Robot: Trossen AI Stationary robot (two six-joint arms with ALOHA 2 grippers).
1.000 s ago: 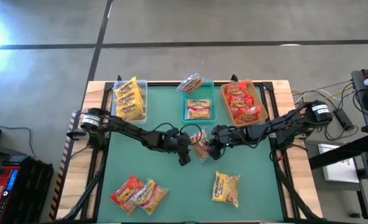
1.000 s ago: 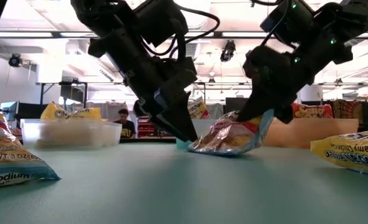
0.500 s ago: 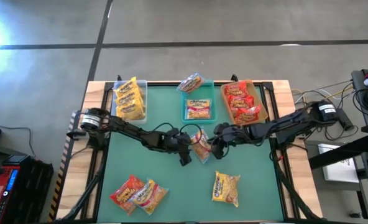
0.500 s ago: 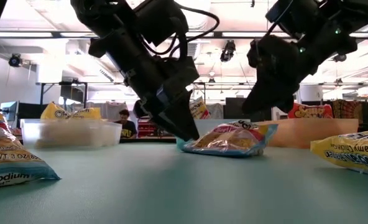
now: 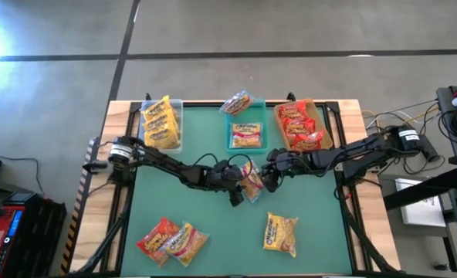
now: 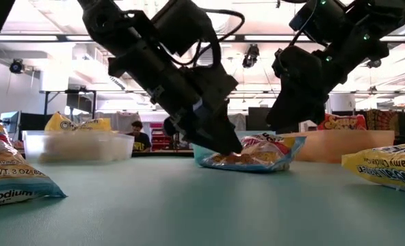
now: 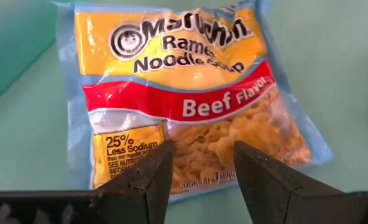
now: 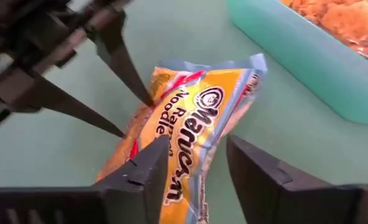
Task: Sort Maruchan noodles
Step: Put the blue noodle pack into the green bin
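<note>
Both spread grippers, left [image 5: 238, 191] and right [image 5: 265, 179], flank 1 flat, crinkly beef packet [image 5: 251, 182].

Two slender black arms of jointed segments are seen over the table. A silver-grey cylindrical collar is fitted near each base, and loops of black cable are carried alongside the links. Small green indicator lights are shown on the right arm's wrist housing. Each arm is ended by the left gripper [image 7: 198, 177] or the right gripper [image 8: 197, 177], both formed of two matte black wedge-shaped fingers [image 7: 148, 180].
</note>
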